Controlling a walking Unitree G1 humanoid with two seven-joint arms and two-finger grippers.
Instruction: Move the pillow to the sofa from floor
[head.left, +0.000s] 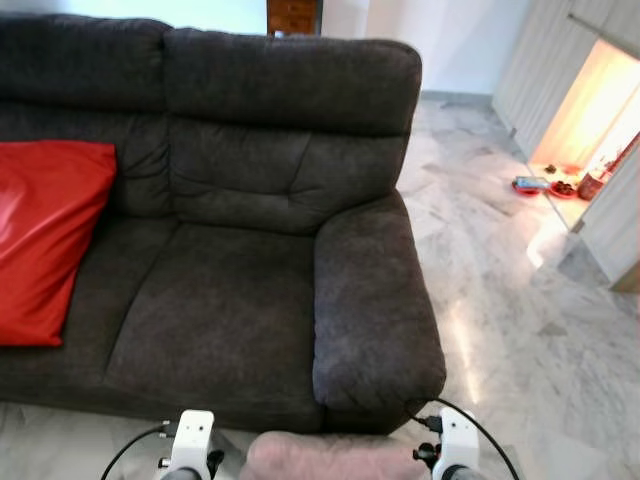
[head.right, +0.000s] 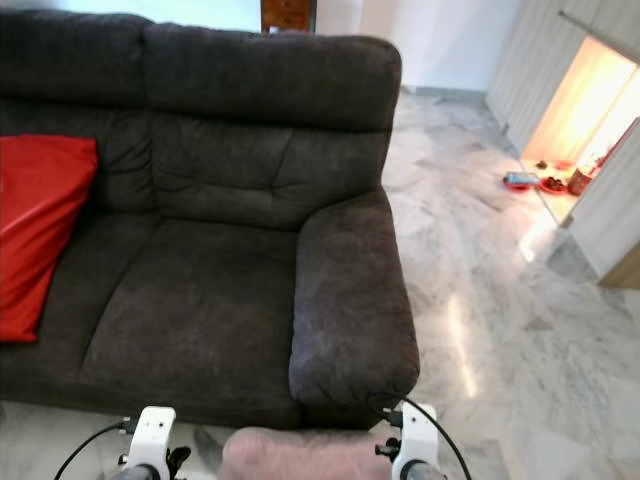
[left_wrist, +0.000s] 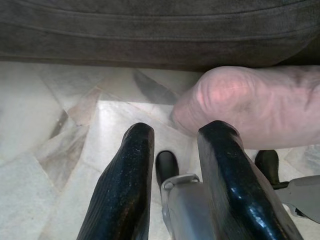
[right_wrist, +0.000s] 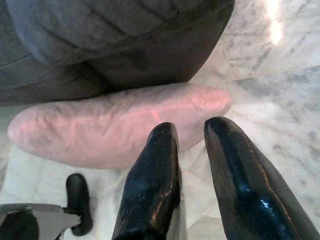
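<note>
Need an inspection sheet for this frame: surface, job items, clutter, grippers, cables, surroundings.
Surface: dark grey sofa, right seat cushion bare; marble floor in front.
Job's things: pink pillow between the two arms, close to the sofa base; it is on the floor, not lifted.
Clutter: red cushion leaning on the sofa's left seat.
Grippers: left gripper at the pillow's left end, right gripper at its right end, both with fingers apart, not clamped.
Cables: black cable looping by the right wrist, another by the left.
Surroundings: lit alcove at right with small items on its floor.
</note>
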